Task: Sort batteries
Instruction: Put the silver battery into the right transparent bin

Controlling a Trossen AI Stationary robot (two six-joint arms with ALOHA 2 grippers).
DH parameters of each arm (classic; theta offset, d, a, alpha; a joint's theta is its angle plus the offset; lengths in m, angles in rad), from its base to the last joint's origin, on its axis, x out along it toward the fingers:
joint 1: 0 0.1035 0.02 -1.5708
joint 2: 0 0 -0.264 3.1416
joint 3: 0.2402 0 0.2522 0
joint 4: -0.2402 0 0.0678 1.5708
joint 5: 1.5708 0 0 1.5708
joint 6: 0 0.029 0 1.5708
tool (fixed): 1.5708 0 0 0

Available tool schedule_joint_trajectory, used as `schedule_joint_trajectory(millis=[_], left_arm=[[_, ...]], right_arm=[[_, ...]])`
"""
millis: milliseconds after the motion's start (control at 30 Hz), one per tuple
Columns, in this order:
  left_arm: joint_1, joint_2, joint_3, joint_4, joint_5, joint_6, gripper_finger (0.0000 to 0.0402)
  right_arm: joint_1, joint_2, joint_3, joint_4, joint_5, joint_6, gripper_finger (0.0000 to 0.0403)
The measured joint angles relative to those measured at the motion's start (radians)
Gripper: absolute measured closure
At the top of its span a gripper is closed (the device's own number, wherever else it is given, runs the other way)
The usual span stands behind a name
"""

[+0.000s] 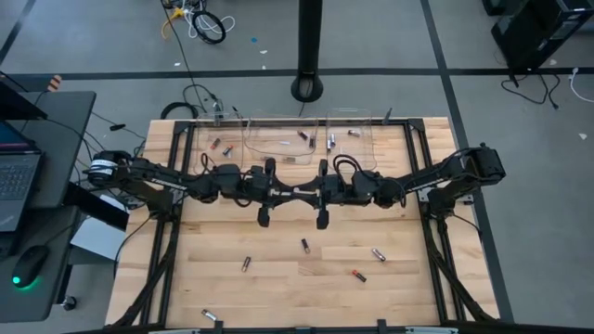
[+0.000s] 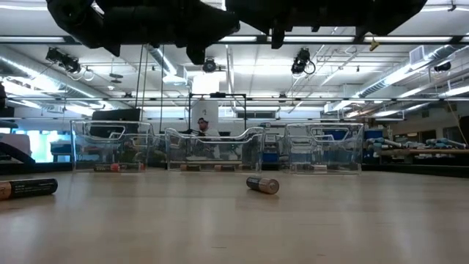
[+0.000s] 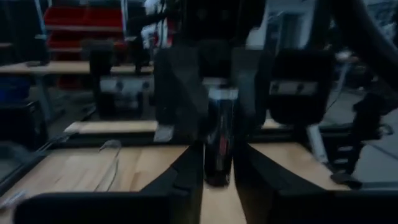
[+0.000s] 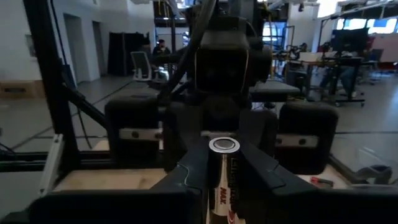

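At the centre of the high view the 2 arms meet tip to tip above the table (image 1: 278, 278), apparently a handover. A battery (image 4: 224, 177) stands between the right hand (image 4: 224, 186) fingers, which are closed against it; the left hand (image 3: 219, 165) also brackets it, whether gripping or letting go I cannot tell. Its label reads "MAX". Other batteries (image 1: 304, 245) lie across the lower middle, and more sit in the clear bins (image 1: 278, 139) at upper centre.
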Motion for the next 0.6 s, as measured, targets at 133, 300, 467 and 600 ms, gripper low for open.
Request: schedule_joint_trajectory(millis=[133, 300, 467, 600], left_arm=[[0.000, 0.000, 0.000, -0.052, -0.063, 0.001, 0.0271], [0.000, 0.000, 0.000, -0.068, -0.125, 0.074, 0.0242], [0.000, -0.001, 0.000, -0.094, -0.131, 0.080, 0.0227], [0.000, -0.004, 0.000, -0.160, -0.132, 0.081, 0.0225]], right_arm=[[-0.003, 0.000, 0.000, 0.005, 0.019, -0.012, 0.0339], [-0.032, -0.033, 0.000, -0.035, 0.056, -0.036, 0.0339], [-0.101, -0.148, 0.000, -0.218, 0.121, -0.060, 0.0339], [-0.205, -0.255, 0.000, -0.477, 0.231, -0.037, 0.0339]])
